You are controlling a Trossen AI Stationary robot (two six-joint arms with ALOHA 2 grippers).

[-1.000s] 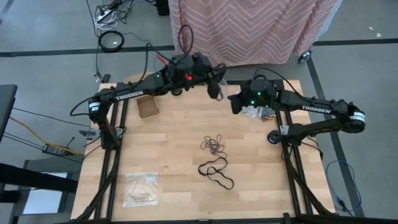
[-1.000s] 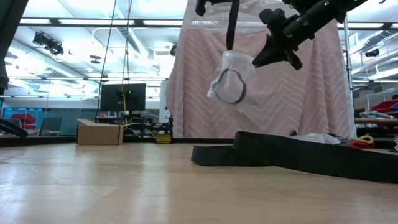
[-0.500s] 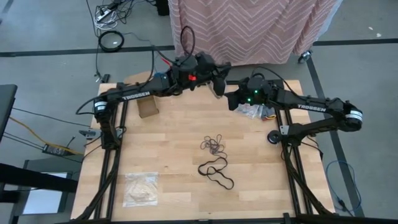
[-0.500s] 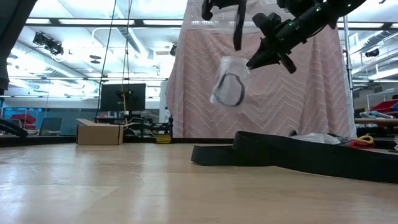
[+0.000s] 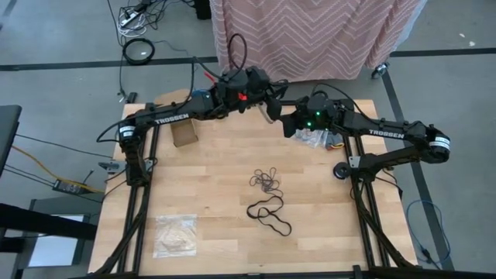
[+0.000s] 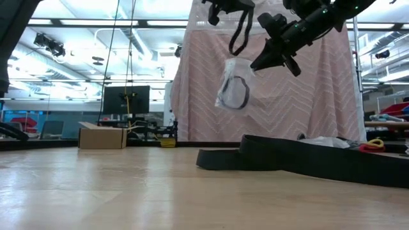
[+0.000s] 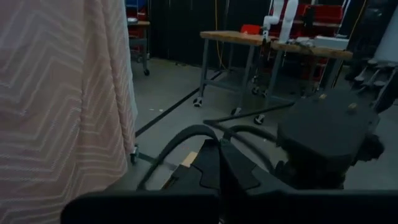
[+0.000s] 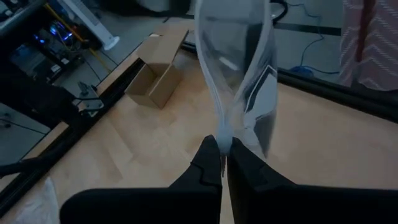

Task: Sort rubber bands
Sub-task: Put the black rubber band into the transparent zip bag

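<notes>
At the table's left edge, toward the front, a crinkly clear bag [image 5: 175, 235] lies flat on the pale wooden table [image 5: 217, 163]; toward the back a small open cardboard box [image 5: 184, 132] stands with bare wood around it. The left gripper [image 5: 270, 108] hangs in the air over the table's back edge, fingers shut, well above the hanging bag, with a black rubber band dangling from them. Lower down the right gripper [image 8: 222, 163] has its fingers pressed together on a gathered fold of a clear plastic bag [image 6: 235, 83], which dangles high above the wood in front of a pink zigzag-patterned cloth [image 6: 319, 96]. Inside the soft film sits a large black rubber band [image 6: 236, 92], a thin dark loop. In the middle of the table lies a tangle of small thin rubber bands [image 5: 266, 181], with larger black loops [image 5: 269, 215] just in front of them, open board on every side. More crumpled clear bags [image 5: 316, 139] rest under the right arm.
</notes>
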